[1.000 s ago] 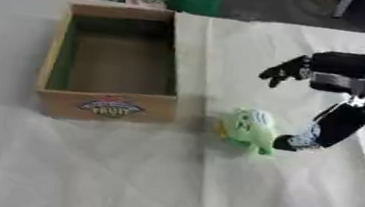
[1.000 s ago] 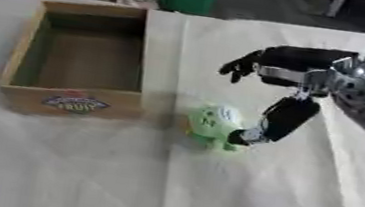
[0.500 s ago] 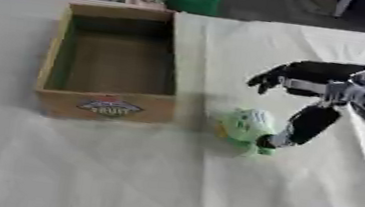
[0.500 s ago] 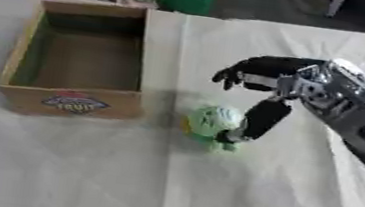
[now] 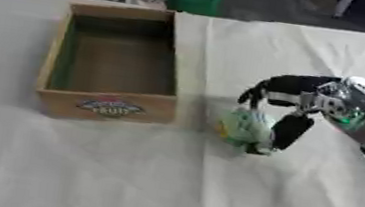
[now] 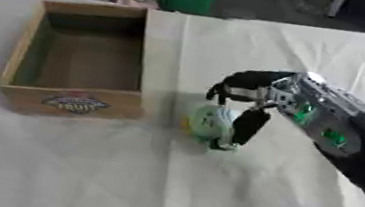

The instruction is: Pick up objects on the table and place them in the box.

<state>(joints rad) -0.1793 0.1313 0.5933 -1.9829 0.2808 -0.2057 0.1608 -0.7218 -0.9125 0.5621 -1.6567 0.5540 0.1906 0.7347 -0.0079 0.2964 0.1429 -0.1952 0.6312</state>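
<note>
A wooden box [image 5: 112, 63] sits on the left of the white-covered surface [image 5: 123, 178], its front wall carrying a coloured fruit label; nothing shows inside it, only its brown floor and greenish inner walls. Just to the right of the box's front corner, apart from it, a pale green round object [image 5: 243, 127] lies on the cloth. The right hand [image 5: 285, 101] reaches in from the right edge and arches over that object, fingers curved above its top and the thumb [image 5: 289, 132] down along its right side, partly closed around it. The object rests on the surface, outside the box.
</note>
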